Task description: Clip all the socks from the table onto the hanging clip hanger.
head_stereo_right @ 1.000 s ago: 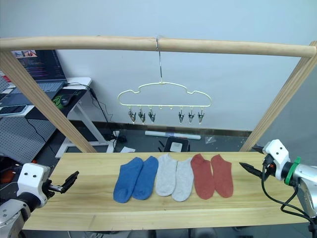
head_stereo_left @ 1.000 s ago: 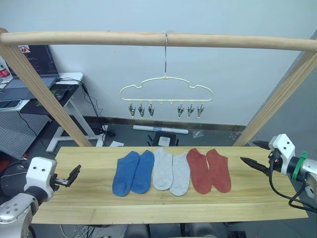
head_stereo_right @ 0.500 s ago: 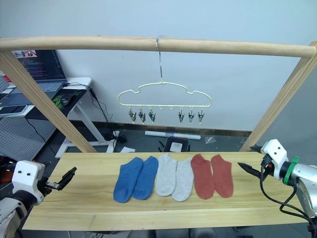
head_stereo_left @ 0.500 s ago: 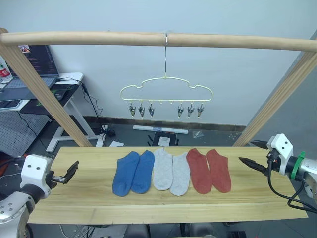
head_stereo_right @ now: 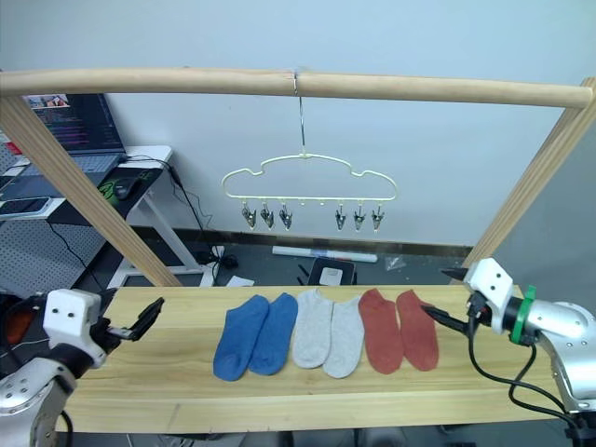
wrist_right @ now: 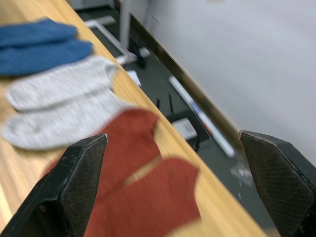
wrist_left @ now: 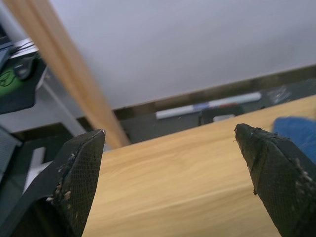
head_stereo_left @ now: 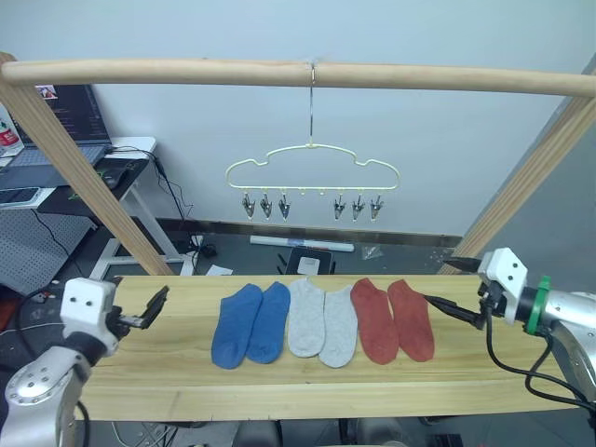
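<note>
- Socks (head_stereo_left: 321,320) lay in a row mid-table (head_stereo_left: 186,372).
- Left gripper (head_stereo_left: 154,307) hovered at nine o'clock, jaws apart.
- Right gripper (head_stereo_left: 445,291) hovered at three o'clock, jaws apart.

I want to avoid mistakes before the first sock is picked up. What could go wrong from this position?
1. The two rust red socks lie side by side and touching, so the open right gripper, now near their outer edge, may pinch both.
2. The clip hanger hangs from one thin hook on the pole; pushing a sock into a clip may swing it.
3. The open left gripper sits apart from the blue socks.
</note>
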Tool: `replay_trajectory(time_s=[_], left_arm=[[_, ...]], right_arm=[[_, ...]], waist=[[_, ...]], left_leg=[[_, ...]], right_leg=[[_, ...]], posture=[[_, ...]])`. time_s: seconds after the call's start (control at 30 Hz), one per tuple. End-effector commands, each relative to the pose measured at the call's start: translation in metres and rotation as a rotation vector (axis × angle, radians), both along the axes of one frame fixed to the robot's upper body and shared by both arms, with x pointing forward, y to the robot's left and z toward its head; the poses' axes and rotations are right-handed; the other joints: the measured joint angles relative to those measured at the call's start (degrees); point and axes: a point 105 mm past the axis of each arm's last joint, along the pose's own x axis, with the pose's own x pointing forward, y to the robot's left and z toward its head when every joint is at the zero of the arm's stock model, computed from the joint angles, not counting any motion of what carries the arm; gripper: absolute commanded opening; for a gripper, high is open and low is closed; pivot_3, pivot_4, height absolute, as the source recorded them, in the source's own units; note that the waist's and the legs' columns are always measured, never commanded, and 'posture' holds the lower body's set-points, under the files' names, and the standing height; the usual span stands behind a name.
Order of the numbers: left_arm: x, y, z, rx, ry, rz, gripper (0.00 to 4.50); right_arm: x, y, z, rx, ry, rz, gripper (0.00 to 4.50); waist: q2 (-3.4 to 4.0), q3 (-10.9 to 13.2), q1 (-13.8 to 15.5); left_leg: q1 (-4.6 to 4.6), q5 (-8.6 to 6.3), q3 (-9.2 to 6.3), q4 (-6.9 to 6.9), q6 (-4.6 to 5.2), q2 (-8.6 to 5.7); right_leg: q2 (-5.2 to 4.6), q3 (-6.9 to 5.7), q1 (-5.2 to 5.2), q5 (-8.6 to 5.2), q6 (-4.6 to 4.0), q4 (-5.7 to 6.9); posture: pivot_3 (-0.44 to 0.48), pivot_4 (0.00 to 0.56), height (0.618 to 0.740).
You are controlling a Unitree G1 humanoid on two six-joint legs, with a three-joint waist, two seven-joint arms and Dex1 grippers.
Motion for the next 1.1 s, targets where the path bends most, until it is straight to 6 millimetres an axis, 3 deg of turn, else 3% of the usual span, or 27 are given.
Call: replay_trajectory(time_s=[0.03,0.13,0.33,0.73,0.9,1.1], left_arm=[[0.015,-0.025,0.019,-0.043,-0.076,-0.056,4.48],[0.028,-0.045,0.03,-0.09,-0.123,-0.088,4.48],[0.045,-0.07,0.047,-0.141,-0.191,-0.122,4.48],[0.074,-0.105,0.048,-0.298,-0.208,-0.163,4.48],[0.084,-0.117,0.047,-0.301,-0.215,-0.18,3.32],[0.095,-0.125,0.049,-0.27,-0.243,-0.169,3.32]], right_arm=[[-0.002,0.033,0.032,0.06,-0.074,0.1,4.5],[-0.001,0.054,0.052,0.137,-0.089,0.13,4.5],[-0.004,0.079,0.07,0.214,-0.081,0.148,4.5],[-0.01,0.099,0.08,0.252,-0.09,0.174,4.5],[-0.014,0.101,0.079,0.248,-0.081,0.176,4.5],[-0.016,0.103,0.082,0.252,-0.081,0.174,4.5]], waist=[[0.0,0.0,0.0],[-0.04,0.0,-0.1],[-0.08,0.1,-0.1],[-0.32,1.4,-0.1],[-0.37,2.6,-0.2],[-0.39,3.4,-0.3]], left_leg=[[0.0,0.0,-0.01,0.04,0.0,0.0],[-0.01,0.0,-0.04,0.1,0.0,0.0],[-0.07,-0.01,-0.05,0.12,0.0,-0.03],[-0.12,-0.01,-0.09,0.15,0.01,-0.03],[-0.16,-0.01,-0.16,0.15,0.02,-0.03],[-0.32,-0.01,-0.3,0.15,0.02,-0.02]], right_leg=[[0.01,0.0,0.02,0.0,0.01,0.02],[0.02,0.0,0.05,0.03,0.05,0.01],[0.02,0.01,0.05,0.19,-0.19,-0.05],[0.04,0.01,0.04,0.2,-0.19,-0.07],[0.04,0.02,0.04,0.2,-0.2,-0.09],[0.04,0.03,-0.01,0.2,-0.2,-0.15]], posture=[[-0.041,0.13,0.735],[-0.051,0.133,0.735],[-0.065,0.147,0.735],[-0.085,0.195,0.735],[-0.1,0.214,0.735],[-0.118,0.223,0.735]])
